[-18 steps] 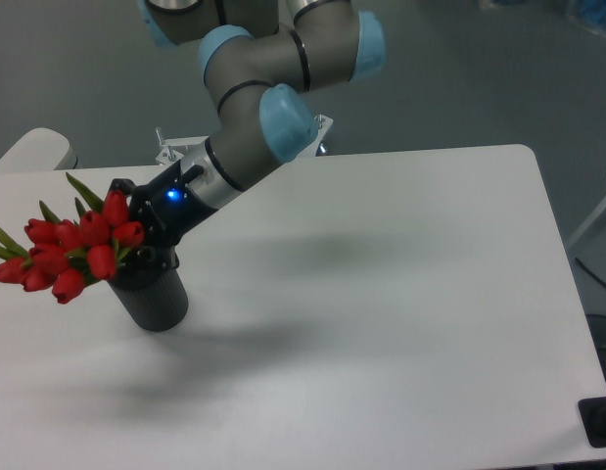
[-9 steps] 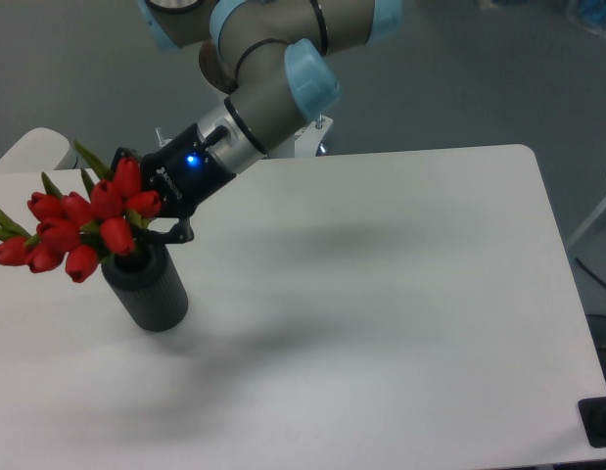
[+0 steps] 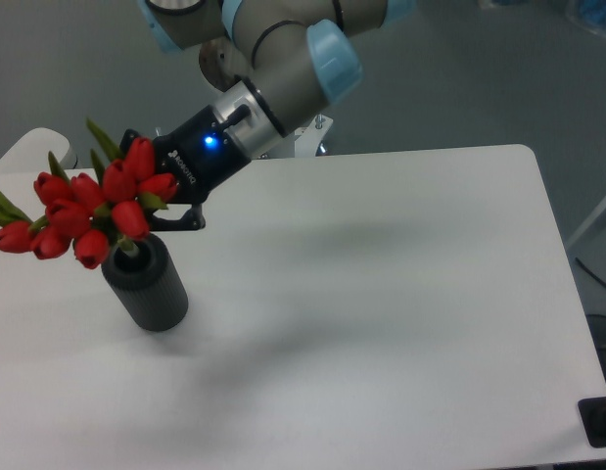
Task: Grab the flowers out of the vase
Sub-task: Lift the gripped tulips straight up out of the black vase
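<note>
Flowers [image 3: 87, 208] bunched red just above the vase [image 3: 146, 289], stems pinched in the gripper [image 3: 151, 223] jaws, vase upright on white desk [image 3: 381, 313]

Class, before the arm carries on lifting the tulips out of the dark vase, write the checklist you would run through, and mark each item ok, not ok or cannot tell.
1. Gripper shut on the flowers: cannot tell, the buds hide the fingertips.
2. Stems clear of the vase: not ok, a pale stem end sits at its rim.
3. Vase upright on the table: ok.
4. Bunch together, nothing dropped: ok, no loose bud is visible on the table.
5. Room above for lifting: ok, nothing shows over the bunch.
</note>
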Robot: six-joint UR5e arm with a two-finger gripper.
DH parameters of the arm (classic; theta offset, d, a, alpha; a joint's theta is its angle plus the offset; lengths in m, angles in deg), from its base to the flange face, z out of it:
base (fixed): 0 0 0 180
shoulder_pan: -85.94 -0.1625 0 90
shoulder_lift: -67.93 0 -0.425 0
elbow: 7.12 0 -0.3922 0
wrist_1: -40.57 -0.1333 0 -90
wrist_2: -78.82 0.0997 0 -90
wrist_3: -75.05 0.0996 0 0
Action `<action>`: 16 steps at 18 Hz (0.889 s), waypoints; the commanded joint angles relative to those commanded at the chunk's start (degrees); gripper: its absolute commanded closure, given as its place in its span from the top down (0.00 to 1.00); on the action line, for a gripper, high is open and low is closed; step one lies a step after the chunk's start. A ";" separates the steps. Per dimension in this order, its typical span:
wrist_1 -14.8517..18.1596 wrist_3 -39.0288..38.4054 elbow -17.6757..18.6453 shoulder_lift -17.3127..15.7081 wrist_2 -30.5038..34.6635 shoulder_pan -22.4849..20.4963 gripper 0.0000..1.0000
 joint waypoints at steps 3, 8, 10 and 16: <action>0.00 -2.37 -1.14 0.00 -4.47 -2.28 0.00; 0.00 -6.33 -2.81 0.09 -8.09 -4.31 0.01; 0.00 -7.29 -3.43 0.17 -8.01 -4.93 0.01; -2.36 -5.11 -4.57 0.53 -6.87 -6.95 0.01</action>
